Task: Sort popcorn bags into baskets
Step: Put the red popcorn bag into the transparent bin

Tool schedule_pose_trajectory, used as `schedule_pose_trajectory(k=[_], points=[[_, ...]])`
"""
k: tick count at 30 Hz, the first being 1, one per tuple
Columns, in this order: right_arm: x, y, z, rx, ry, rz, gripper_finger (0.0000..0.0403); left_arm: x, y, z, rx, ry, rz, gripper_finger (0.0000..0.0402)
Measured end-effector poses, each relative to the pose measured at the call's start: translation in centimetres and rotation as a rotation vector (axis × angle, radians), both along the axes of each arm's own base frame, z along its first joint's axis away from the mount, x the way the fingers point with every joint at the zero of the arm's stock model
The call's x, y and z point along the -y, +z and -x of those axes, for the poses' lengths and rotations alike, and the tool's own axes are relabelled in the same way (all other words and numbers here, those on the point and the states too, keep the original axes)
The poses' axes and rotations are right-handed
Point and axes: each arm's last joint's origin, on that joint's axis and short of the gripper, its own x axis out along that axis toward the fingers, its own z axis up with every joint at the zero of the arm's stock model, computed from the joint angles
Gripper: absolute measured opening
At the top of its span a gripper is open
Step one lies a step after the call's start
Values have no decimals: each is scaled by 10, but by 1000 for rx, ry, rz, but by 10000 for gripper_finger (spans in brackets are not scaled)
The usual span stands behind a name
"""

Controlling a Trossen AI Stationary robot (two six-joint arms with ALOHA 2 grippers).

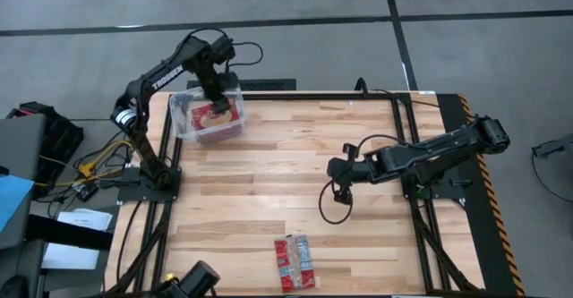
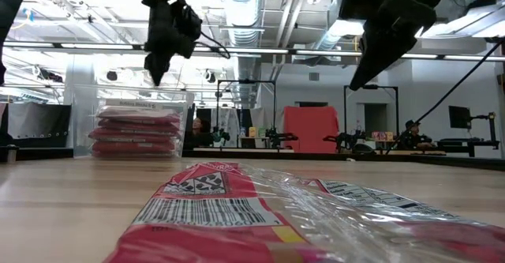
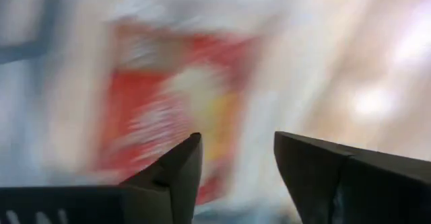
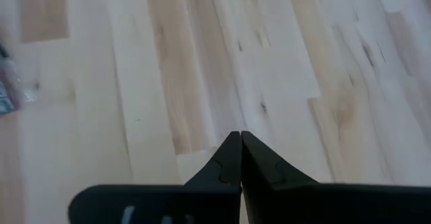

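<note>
A clear plastic tub [image 1: 208, 116] stands at the table's far left corner with several red popcorn packets [image 2: 136, 130] stacked flat inside. My left gripper [image 1: 218, 95] hovers above the tub, open and holding nothing; its wrist view shows the top red and yellow packet [image 3: 168, 109] below the open fingers [image 3: 232, 163]. One more packet lies flat on the wood near the table's near edge, large in the low view [image 2: 237, 208]. My right gripper [image 1: 337, 169] hangs shut over the middle-right of the table, above bare wood [image 4: 239, 146].
Black frame rails run along the table's left and right sides [image 1: 407, 146]. Cables trail from the right arm [image 1: 336, 210]. Bare wood lies between the tub and the near packet. People sit at benches in the room beyond [image 2: 410, 133].
</note>
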Motion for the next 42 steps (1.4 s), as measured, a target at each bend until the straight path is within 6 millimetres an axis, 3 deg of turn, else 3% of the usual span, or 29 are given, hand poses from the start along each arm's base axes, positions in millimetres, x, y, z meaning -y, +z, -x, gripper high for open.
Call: schedule_pose_trajectory(k=[5, 11, 18, 24, 29, 34, 38, 42], points=[[-4, 0, -7, 46, 53, -84, 27, 34, 15, -21, 350, 38, 329, 137], [-14, -11, -30, 104, 230, -192, 8, 120, 10, -64, 389, -194, 373, 90], [-30, -51, -78, 247, 443, -428, 13, 219, -23, -89, 405, -359, 354, 39], [-55, -82, -98, 298, 506, -536, 6, 280, -59, -91, 393, -380, 267, 12], [-82, -107, -105, 242, 556, -590, 9, 312, -84, -91, 465, -341, 243, 4], [-101, -126, -109, 192, 565, -631, 5, 327, -98, -89, 524, -261, 250, 6], [-89, -125, -113, 199, 525, -621, 10, 331, -99, -88, 531, -176, 199, 7], [-63, -129, -119, 184, 411, -571, 6, 330, -100, -87, 530, -90, 146, 15]])
